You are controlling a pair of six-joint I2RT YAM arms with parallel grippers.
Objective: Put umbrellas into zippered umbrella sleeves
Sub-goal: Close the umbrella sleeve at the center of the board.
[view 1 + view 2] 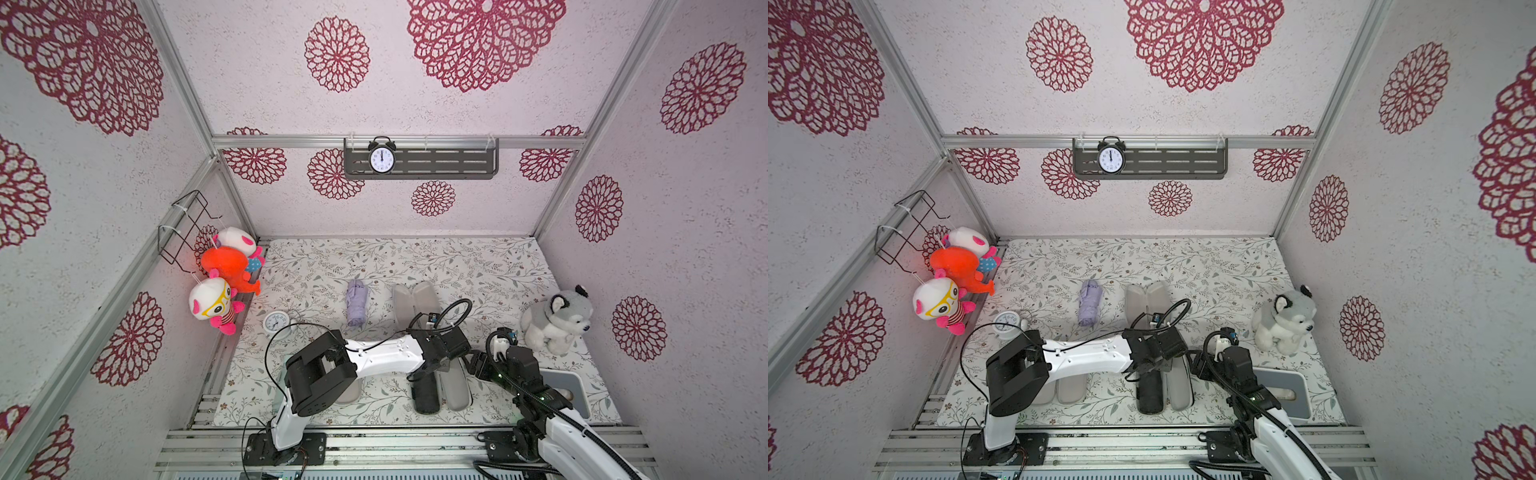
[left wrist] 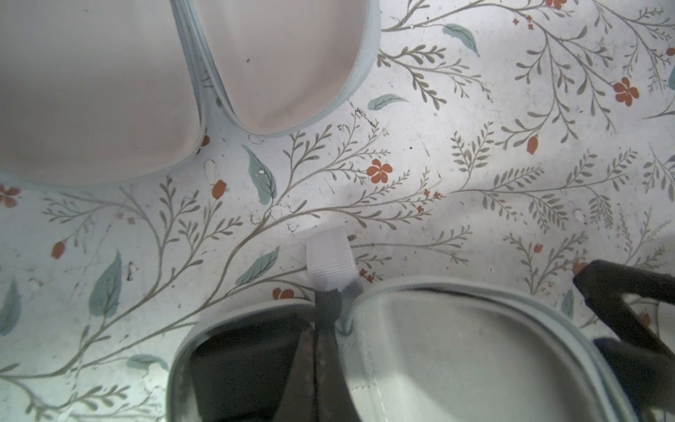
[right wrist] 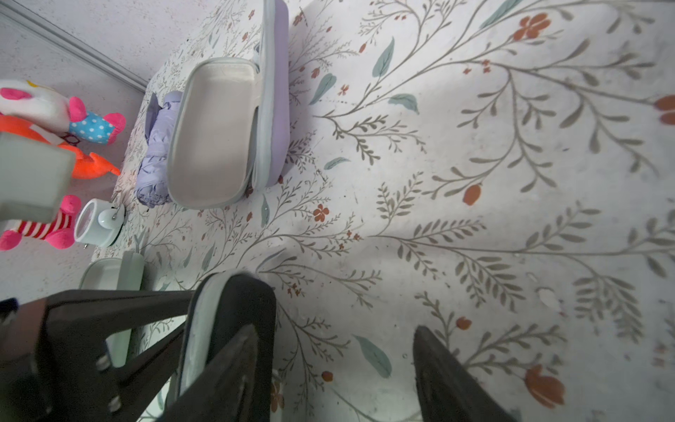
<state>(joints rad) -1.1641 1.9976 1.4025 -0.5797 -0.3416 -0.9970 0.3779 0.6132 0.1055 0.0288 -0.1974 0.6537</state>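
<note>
White left arm (image 1: pixel 382 353) lies outstretched, left gripper (image 2: pixel 327 303) closed over black sleeve (image 2: pixel 456 350).

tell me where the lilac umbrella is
In both top views the lilac folded umbrella lies on the floral mat, left of the open grey-lined lilac sleeve and right of the round white clock.

Lilac umbrella (image 1: pixel 357 307), black umbrella (image 1: pixel 424 395) — leafy floral table (image 1: pixel 478 266).

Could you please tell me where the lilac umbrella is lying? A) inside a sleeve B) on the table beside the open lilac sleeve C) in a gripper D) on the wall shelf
B: the lilac umbrella lies on the table next to the open lilac sleeve, not in it.
</note>
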